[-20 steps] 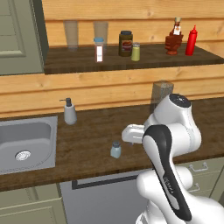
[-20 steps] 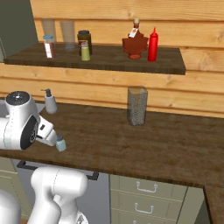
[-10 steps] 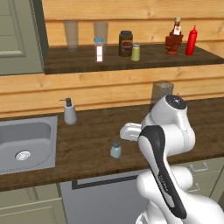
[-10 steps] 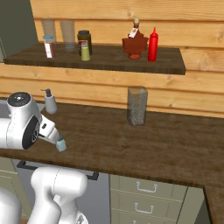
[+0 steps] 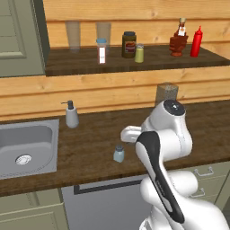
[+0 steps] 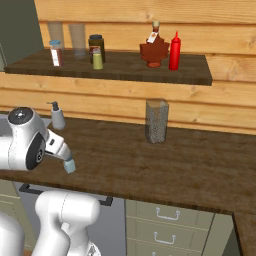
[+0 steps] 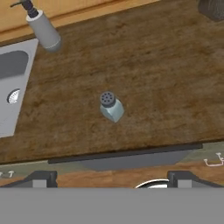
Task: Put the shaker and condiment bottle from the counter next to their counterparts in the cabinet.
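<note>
the shaker is seen standing upright on the counter, near its front edge and well to the right of the sink. in the hand view the shaker lies near the middle, well above the two dark fingertips at the bottom, so the gripper is held over it and apart from it. the fingertips are set wide apart with nothing between them, and nothing is held. the soap dispenser is seen towards the upper left of that view, just beside the sink. the condiment bottle is found on the cabinet floor at its right end, just beside the brown sauce bottle. the olive-yellow shaker is placed further left, next to a dark jar.
</note>
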